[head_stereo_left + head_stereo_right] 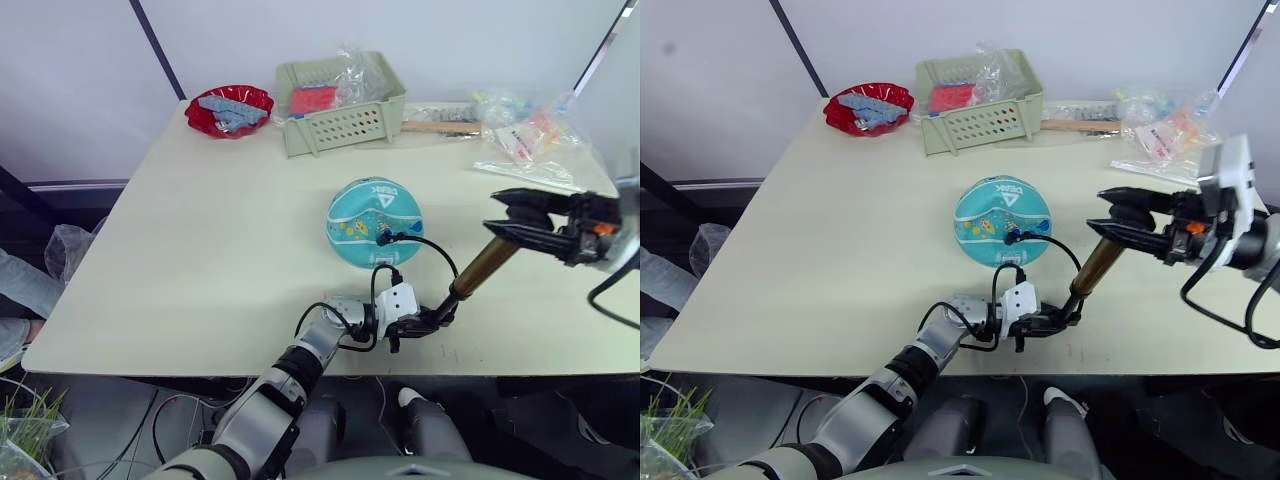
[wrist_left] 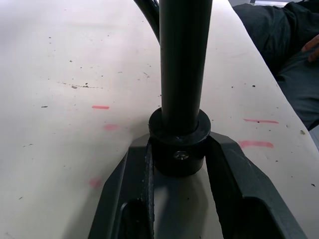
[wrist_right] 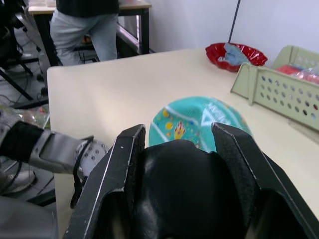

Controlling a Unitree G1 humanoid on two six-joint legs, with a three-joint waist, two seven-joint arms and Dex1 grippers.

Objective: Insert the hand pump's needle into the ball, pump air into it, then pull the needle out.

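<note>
The ball (image 1: 375, 222) is sitting near the middle of the counter (image 1: 200, 260), its white triangle logo facing up. The pump (image 1: 484, 264) is lying at a slant to the ball's right, its lower black end near the counter's front edge and its upper end raised toward the right. A thin black hose (image 1: 432, 246) is arching from the pump's lower end over to the ball and meeting its surface on the side facing the robot; the needle itself is too small to make out there.

The left gripper (image 1: 432, 322) is reaching in low over the front of the counter, and its fingers (image 2: 239, 184) are closing on the pump's lower black end cap, one on each side, as the left wrist view is showing. The right gripper (image 1: 510, 214) is hanging above the counter to the right of the ball, with its fingers (image 3: 237, 164) gripping the black T-handle at the pump's upper end; in the right wrist view the handle is filling the gap between them.

At the far edge, a red bowl (image 1: 230, 109) is holding pale blue pieces, and just to its right a green basket (image 1: 340, 125) is holding a red item and clear plastic. Farther right, clear bags (image 1: 525, 140) with small colourful items are lying on the counter. In the right wrist view a person (image 3: 87, 25) is standing beyond the counter.
</note>
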